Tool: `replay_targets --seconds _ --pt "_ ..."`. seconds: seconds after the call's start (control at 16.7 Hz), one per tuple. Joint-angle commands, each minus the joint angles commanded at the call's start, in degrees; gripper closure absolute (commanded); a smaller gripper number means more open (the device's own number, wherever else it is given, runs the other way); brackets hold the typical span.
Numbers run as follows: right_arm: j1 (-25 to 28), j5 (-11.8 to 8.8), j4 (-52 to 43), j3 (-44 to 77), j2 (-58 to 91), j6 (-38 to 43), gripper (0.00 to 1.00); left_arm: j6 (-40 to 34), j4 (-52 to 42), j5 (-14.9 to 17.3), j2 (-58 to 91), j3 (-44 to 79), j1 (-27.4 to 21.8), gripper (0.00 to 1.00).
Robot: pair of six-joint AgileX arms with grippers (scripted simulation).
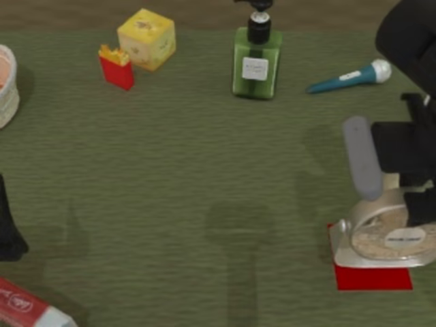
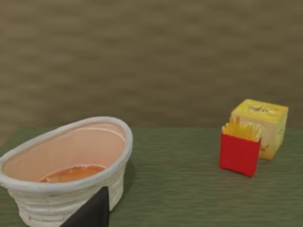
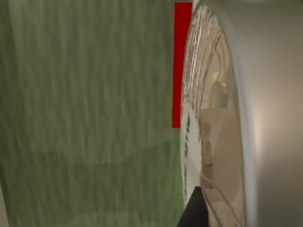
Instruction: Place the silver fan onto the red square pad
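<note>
Green woven cloth covers the table point(image 1: 204, 170), with a brown strip of background along the upper edge of the top view. At the lower right of that view the silver fan point(image 1: 388, 235) lies over the red square pad point(image 1: 373, 278), its grille facing the front and its ring housing covering most of the pad; only the pad's lower edge and a sliver at its left show. The right gripper point(image 1: 415, 197) reaches down from the upper right and sits at the fan's far rim, dark against the silver; whether it pinches the fan or stands spread I cannot tell. In the right wrist view the fan's shiny housing point(image 3: 241, 118) fills the right side, with a narrow red strip of the pad point(image 3: 180, 66) beside it.

Along the upper part of the top view stand a red fries box point(image 1: 116, 67), a yellow cube box point(image 1: 147, 38), a green pump bottle point(image 1: 257, 60) and a teal microphone point(image 1: 349, 77). A white bowl point(image 1: 5, 82) sits at the left edge, a red-and-white carton point(image 1: 27, 308) at the lower left. The left arm point(image 1: 8, 228) is parked at the left edge.
</note>
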Motion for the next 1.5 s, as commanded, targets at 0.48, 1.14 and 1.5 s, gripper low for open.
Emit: replay_targets --seconds 0.48,1.14,1.5 --pt "-0.17 0.00 2.22 -2.44 -0.26 -0.50 1.00 0.00 0.00 0.00 0.00 0.00 0.00 0.00" --pt "-0.56 0.00 8.04 -7.57 0.34 -0.81 0.77 0.00 0.00 0.00 0.00 0.00 0.00 0.00" --pt "-0.56 0.00 8.04 -7.57 0.34 -0.81 0.32 0.00 0.00 0.00 0.00 0.00 0.00 0.00"
